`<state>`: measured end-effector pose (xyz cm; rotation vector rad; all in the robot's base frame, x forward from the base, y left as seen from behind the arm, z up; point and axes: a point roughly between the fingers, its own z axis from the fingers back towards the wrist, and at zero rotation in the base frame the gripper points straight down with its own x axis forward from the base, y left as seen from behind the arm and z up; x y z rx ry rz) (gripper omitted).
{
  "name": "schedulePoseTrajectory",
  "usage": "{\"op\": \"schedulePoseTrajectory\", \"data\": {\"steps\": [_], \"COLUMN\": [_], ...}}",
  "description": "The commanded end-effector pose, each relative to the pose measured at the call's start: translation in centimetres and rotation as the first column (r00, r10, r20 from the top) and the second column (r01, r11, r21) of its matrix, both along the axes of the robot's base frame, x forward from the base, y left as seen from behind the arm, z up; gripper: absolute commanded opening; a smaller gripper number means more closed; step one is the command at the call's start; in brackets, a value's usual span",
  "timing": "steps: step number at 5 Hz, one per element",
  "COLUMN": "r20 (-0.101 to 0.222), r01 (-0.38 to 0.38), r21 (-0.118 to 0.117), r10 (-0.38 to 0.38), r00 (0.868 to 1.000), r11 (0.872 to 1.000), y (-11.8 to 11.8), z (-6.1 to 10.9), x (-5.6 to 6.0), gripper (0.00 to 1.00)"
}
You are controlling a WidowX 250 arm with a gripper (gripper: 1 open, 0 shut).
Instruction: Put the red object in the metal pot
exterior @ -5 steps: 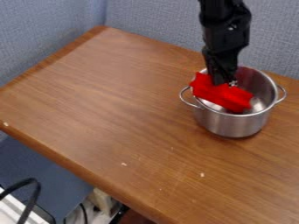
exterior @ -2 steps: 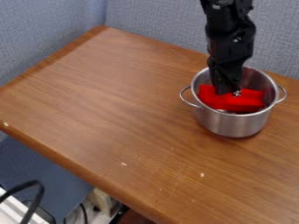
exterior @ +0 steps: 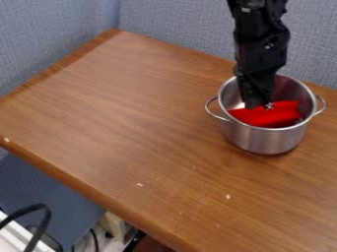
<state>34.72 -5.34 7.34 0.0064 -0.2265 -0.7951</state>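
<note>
Camera view, single angle from above; nearest, at the lower left corner, a black cable [exterior: 43,219] curving over something white [exterior: 16,236], both cut by the frame edge; beside them a dark blue-grey panel [exterior: 46,197], flat and matte, below the table's edge. Metal pot [exterior: 267,141]: round, straight-sided, shiny steel with soft reflections; rolled rim; small loop handles at two opposite sides; standing upright on the table. Red object [exterior: 267,115]: bright, smooth, elongated block with softened edges; lies inside the pot, below the rim, its length running across the interior; no other contents made out. Black gripper [exterior: 267,103], matte and angular, reaches down from the top edge into the pot, its tips at the red block; cannot tell whether the jaws are spread or pinching it, dark parts merging there. Surface: wooden table [exterior: 125,108], warm orange-brown, fine grain, a few pale specks towards the near side; pot sits towards its right side. Behind, blue-grey walls [exterior: 171,20], fabric-like and finely mottled, meeting in a corner at upper left.
</note>
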Motion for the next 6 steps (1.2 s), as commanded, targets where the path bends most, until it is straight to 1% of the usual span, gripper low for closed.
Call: {"op": "schedulePoseTrajectory", "data": {"steps": [1, 4, 6], "r20": [0.042, 0.020, 0.005], "r01": [-0.007, -0.018, -0.027], "r21": [-0.018, -0.047, -0.060], "r10": [0.008, 0.019, 0.028], "r00": [0.999, 1.000, 1.000], "r11": [1.000, 0.999, 0.998], "y": [-0.3, -0.3, -0.2], "z": [1.3, 0.1, -0.5], "x": [1.0, 1.5, 1.6], "gripper": [1.00, 1.00, 1.00]}}
